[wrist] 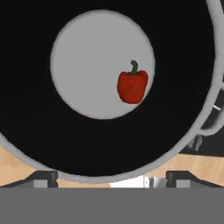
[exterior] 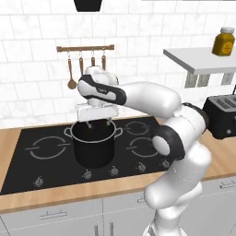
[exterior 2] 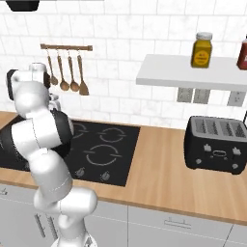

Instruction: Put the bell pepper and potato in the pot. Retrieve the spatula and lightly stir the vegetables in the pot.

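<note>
- The gripper (exterior: pixel 97 123) hangs just above the pot (exterior: pixel 94 148), pointing straight down into it, its jaws spread wide and holding nothing.
- The bell pepper (wrist: pixel 132 85) lies on the pot's grey floor, off-centre, stem up in the hand view.
- The arm's bulk hides most of the pot in the right base view.
- The arm reaches across from its base and bends down over the pot.
</note>
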